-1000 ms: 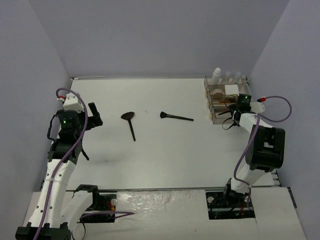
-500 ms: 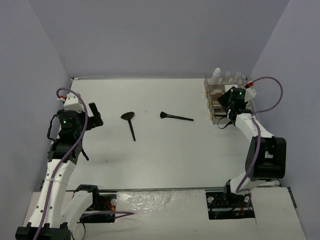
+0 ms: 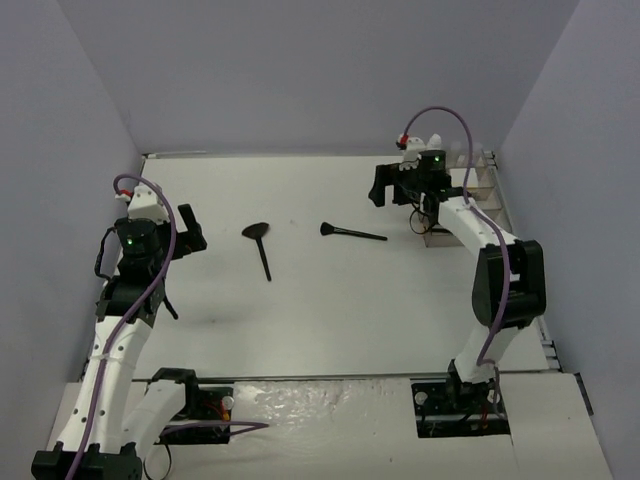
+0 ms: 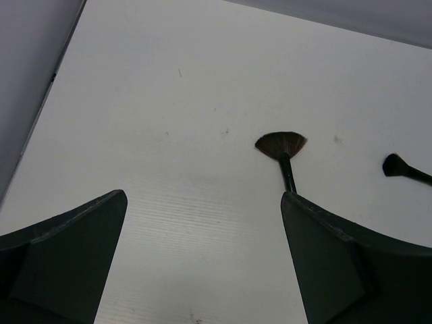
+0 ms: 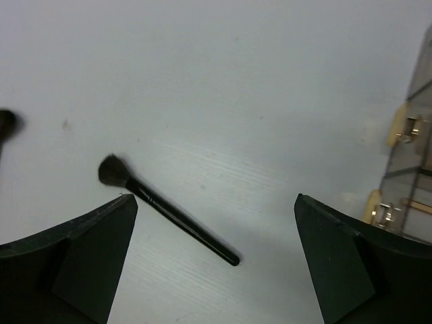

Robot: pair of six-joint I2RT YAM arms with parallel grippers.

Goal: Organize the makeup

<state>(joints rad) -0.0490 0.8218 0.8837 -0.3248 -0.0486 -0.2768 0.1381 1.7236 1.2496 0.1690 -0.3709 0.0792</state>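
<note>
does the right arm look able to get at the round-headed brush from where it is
Likely yes. The right gripper hangs open near the round-headed brush, which lies flat on the table with nothing over or against it. The clear organizer stands off to the side, out of the way.

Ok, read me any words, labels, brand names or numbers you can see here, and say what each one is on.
No readable text in any view.
The fan brush and the round brush show plain black handles with no print; the clear organizer shows no label that can be made out.
</note>
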